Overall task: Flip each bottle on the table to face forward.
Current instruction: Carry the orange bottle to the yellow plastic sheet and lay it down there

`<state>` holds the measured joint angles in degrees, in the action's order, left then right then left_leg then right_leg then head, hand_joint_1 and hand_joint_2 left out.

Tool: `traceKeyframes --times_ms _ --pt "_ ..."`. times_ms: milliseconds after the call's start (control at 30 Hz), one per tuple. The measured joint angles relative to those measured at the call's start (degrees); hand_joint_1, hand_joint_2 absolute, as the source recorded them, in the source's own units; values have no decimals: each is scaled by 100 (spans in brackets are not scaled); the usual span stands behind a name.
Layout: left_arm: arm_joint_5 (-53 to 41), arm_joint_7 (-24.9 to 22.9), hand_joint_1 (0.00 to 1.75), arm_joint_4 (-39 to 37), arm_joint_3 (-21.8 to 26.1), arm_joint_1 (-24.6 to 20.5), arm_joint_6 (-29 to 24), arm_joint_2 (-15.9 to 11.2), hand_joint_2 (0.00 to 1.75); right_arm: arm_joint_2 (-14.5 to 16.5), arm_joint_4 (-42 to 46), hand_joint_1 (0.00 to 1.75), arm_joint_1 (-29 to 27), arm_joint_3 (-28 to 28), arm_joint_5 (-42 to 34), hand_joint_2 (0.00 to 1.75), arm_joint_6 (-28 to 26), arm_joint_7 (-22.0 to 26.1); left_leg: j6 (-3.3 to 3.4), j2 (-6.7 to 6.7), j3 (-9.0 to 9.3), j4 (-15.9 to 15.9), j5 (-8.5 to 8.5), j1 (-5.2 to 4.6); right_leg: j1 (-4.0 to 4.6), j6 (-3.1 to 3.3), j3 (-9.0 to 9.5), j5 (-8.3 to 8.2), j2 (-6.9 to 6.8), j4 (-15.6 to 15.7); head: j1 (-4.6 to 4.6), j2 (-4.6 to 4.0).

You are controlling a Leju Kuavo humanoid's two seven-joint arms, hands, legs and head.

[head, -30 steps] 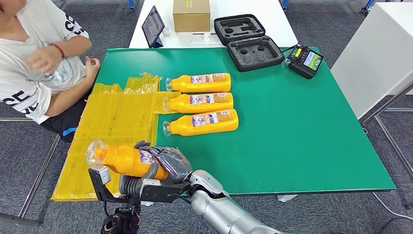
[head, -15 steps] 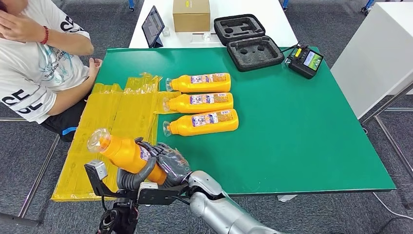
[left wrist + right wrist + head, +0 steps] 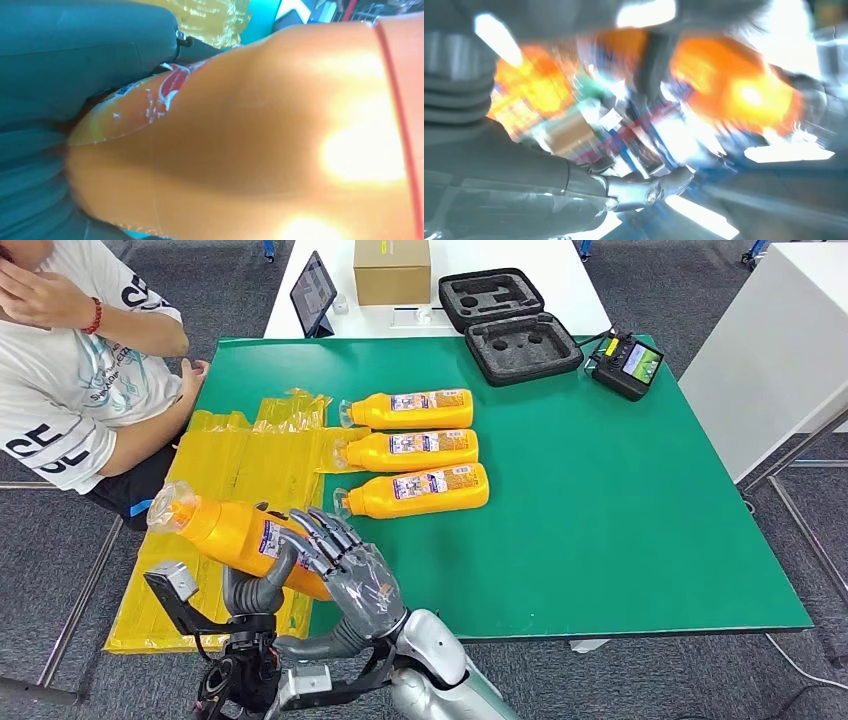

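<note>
Three orange plastic bottles (image 3: 410,452) already lie label-up in a row on your green table mat (image 3: 620,500), beside the crumpled yellow plastic sheet (image 3: 240,480). You have the fourth orange bottle (image 3: 235,535) left to place: it is off the table, tilted, cap toward the seated person (image 3: 70,380). Your left hand (image 3: 255,590) grips it from beneath; your right hand (image 3: 345,565) has let go and is lifting away with fingers spread, apparently open, though the wrist view is blurred.

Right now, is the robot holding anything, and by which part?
Yes: an orange bottle, held around its lower body by the left hand; the right hand has let go and is moving away, fingers spread.
</note>
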<state>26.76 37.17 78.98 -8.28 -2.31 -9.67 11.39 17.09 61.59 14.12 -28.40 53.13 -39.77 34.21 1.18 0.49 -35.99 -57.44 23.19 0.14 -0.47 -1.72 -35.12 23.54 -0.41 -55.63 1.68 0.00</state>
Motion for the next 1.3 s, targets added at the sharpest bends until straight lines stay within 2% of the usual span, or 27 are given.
traceKeyframes --times_ms 300,667,767,867,933,1067,1200,1300 --pt "11 4 175 104 75 62 -103 23 175 24 1214 0 -454 849 212 0 -3 519 5 -4 -1 0 -5 0 -2 -1 4 -2 -6 0 -3 0" --pt "-180 108 175 158 106 110 -436 31 175 26 1897 0 -689 1121 4 0 -3 575 5 -3 -1 0 -5 0 -1 -1 3 -2 -4 0 -2 0" --pt "-1194 238 175 161 106 37 -1104 8 175 13 1967 0 -704 1083 -342 0 -3 581 5 -3 -1 0 -6 0 0 -1 3 -2 -5 0 -2 0" --pt "-3431 241 175 -183 62 -398 -2298 -130 175 -27 2003 0 -679 913 -705 0 -3 581 8 -6 -1 0 -12 0 0 -1 5 -3 -10 0 -2 0" --pt "-5084 188 175 -673 69 -852 -2812 -251 175 -57 2005 0 -641 764 -827 0 -3 581 7 -8 1 1 -17 1 0 0 10 -5 -15 -1 -2 0" --pt "-7922 -196 175 -1501 325 -1582 -2989 -381 175 -120 1990 0 -584 483 -1035 175 -3 579 3 -2 3 1 -23 2 2 14 10 -17 -11 -3 -3 0" --pt "-10370 -1204 175 -2138 472 -2181 -3000 -610 175 -194 1884 0 -493 146 -1340 175 -3 515 3 -2 3 0 -23 2 2 13 7 -17 -11 -3 -2 0" --pt "-10917 -1635 175 -2467 411 -2408 -3002 -748 175 -218 1814 0 -439 -11 -1444 175 -3 479 3 -2 3 0 -24 2 2 13 7 -17 -11 -4 -2 0"
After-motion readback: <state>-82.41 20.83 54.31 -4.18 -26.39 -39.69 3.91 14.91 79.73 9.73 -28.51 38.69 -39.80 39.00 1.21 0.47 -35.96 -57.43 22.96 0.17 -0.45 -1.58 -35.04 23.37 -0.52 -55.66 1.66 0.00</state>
